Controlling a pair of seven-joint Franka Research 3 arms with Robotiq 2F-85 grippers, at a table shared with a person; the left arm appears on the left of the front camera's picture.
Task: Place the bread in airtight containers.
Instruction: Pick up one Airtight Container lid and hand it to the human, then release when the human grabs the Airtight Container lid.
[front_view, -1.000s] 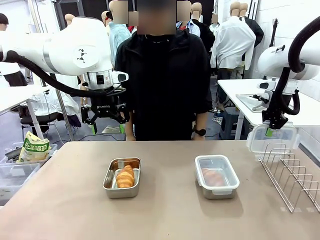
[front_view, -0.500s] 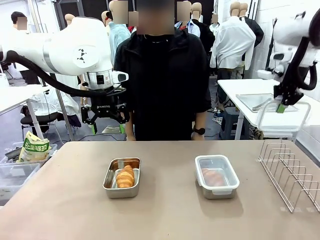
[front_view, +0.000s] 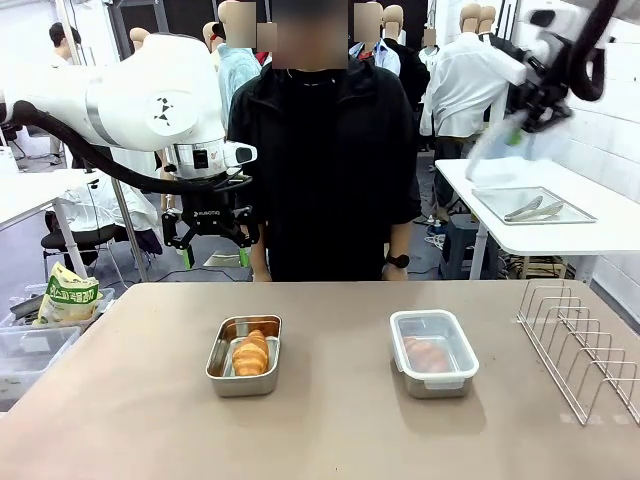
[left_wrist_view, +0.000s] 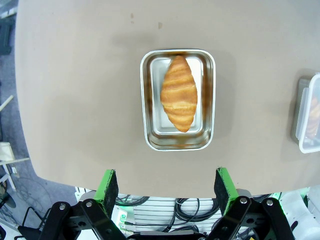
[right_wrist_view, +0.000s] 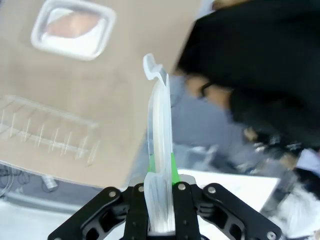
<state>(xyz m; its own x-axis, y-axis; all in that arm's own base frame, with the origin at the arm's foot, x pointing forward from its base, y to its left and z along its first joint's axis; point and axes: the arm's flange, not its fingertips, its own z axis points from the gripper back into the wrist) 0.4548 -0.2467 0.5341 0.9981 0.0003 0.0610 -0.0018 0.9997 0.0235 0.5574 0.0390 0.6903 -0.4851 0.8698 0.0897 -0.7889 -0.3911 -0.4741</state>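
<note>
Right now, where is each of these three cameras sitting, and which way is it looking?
Front view: between the arms, looking across the table at the person; the left gripper hangs open, the right gripper is raised high.
Left wrist view: on the left arm, looking straight down at the croissant in the open steel pan, green fingertips below.
Right wrist view: on the right arm, tilted, looking along the clear lid it grips edge-on.
Shared: all three show the lidded pan.
</note>
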